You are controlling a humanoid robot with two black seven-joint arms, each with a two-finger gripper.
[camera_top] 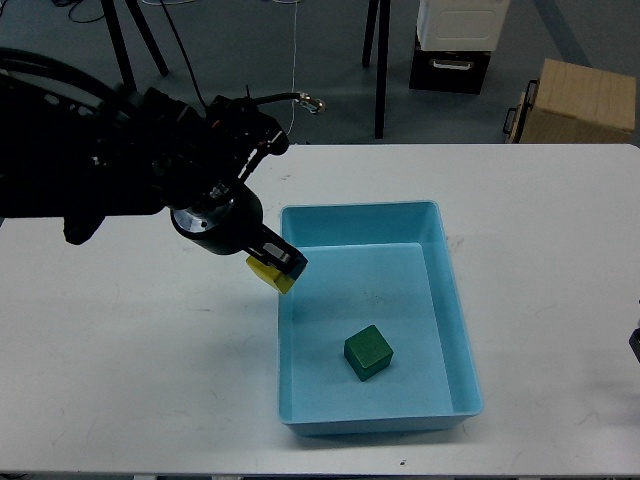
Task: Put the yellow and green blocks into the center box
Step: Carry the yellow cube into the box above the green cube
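Observation:
My left gripper point(281, 266) is shut on the yellow block point(270, 275) and holds it in the air over the left rim of the light blue box point(458, 300). Only a small part of the yellow block shows under the fingers. The green block point(368, 353) lies tilted on the box floor, toward the near side. My right gripper shows only as a dark sliver at the right edge point(635, 345), too little to read.
The white table point(150, 370) carries the box at its middle. Beyond the far edge are black stand legs point(380, 70), a black and white case point(455, 45) and a cardboard box point(578, 100) on the floor.

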